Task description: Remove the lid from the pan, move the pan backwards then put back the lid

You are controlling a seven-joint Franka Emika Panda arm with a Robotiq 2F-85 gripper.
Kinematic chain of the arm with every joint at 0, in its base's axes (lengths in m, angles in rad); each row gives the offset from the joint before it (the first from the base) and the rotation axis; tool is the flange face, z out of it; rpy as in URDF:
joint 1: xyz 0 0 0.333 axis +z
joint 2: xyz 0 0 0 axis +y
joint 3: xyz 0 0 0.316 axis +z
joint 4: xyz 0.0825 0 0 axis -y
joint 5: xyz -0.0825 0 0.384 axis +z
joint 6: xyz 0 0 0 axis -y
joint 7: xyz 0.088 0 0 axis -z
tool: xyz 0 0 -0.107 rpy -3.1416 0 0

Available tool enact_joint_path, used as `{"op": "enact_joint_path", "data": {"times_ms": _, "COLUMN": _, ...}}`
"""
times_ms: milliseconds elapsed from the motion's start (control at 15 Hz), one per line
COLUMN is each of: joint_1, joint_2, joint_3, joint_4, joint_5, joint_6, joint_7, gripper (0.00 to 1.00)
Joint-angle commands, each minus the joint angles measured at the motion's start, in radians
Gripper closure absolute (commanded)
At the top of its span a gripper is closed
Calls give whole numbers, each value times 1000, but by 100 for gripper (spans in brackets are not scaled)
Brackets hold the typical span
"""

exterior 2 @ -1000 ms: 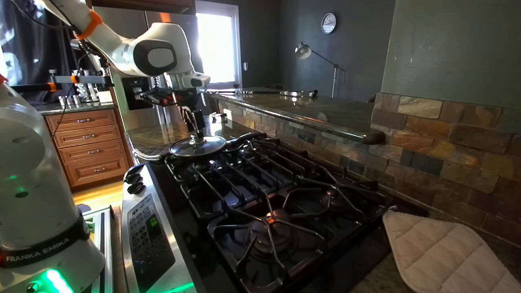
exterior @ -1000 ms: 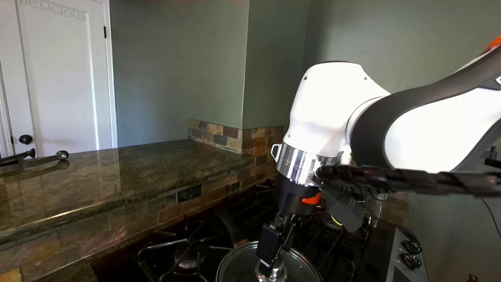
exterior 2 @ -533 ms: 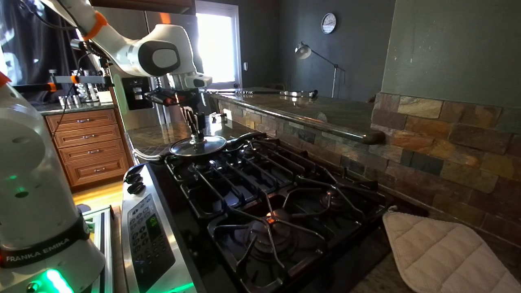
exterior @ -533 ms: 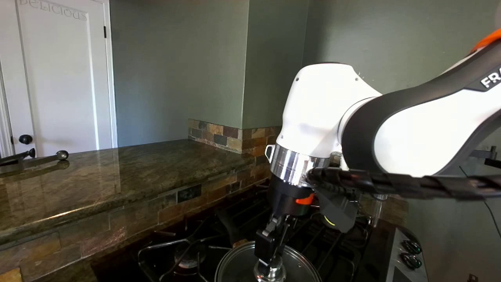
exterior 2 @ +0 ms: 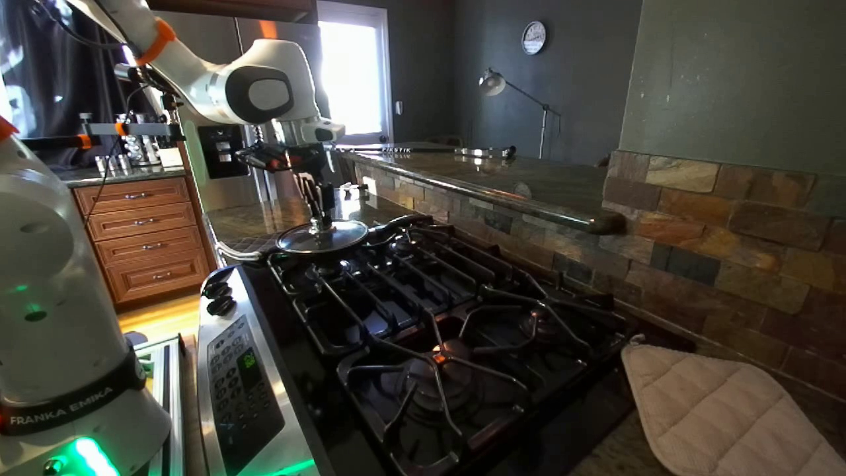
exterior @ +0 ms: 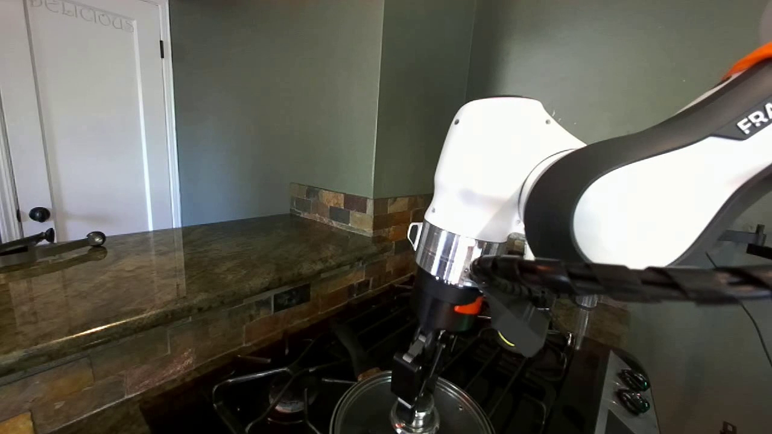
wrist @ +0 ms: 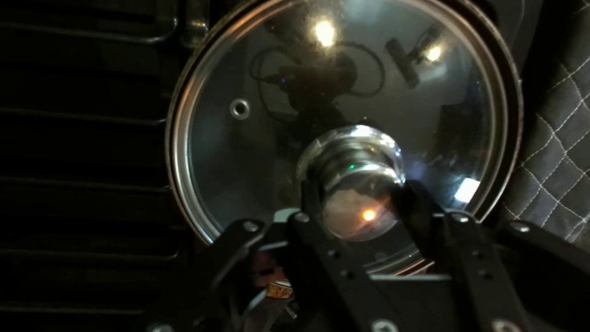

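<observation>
The glass lid (wrist: pixel 258 152) with its shiny metal rim lies flat over the pan, whose dark handle (exterior 2: pixel 400 223) reaches toward the tiled wall. My gripper (wrist: pixel 359 196) comes straight down over the lid's centre. One finger stands on each side of the silver knob (wrist: pixel 357 219), shut on it. In both exterior views the gripper (exterior 2: pixel 322 215) is upright above the lid (exterior: pixel 365 401), and its fingertips meet the knob (exterior: pixel 416 419). Most of the pan is hidden under the lid; a thin dark edge of it shows around the rim in the wrist view.
Black burner grates (exterior 2: pixel 436 330) spread beside the pan. A tiled wall (exterior 2: pixel 502 221) with a raised granite counter (exterior: pixel 211 259) runs behind the stove. A quilted dark cloth (wrist: pixel 553 152) lies close to the pan, and a pale pot holder (exterior 2: pixel 720 403) rests at the far end.
My fingers have drawn together onto the lid's knob. The arm has shifted slightly, toward the left in an exterior view; the lid has barely moved.
</observation>
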Motion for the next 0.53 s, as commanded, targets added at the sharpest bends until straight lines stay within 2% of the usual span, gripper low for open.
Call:
{"op": "enact_joint_path", "data": {"times_ms": 0, "joint_1": 20, "joint_2": -27, "joint_3": -27, "joint_4": 1, "joint_5": 21, "joint_6": -7, "joint_7": -6, "gripper": 77}}
{"op": "enact_joint_path", "data": {"times_ms": 467, "joint_1": 30, "joint_2": -72, "joint_3": -45, "joint_4": -8, "joint_5": 31, "joint_6": -17, "joint_7": -9, "gripper": 77}}
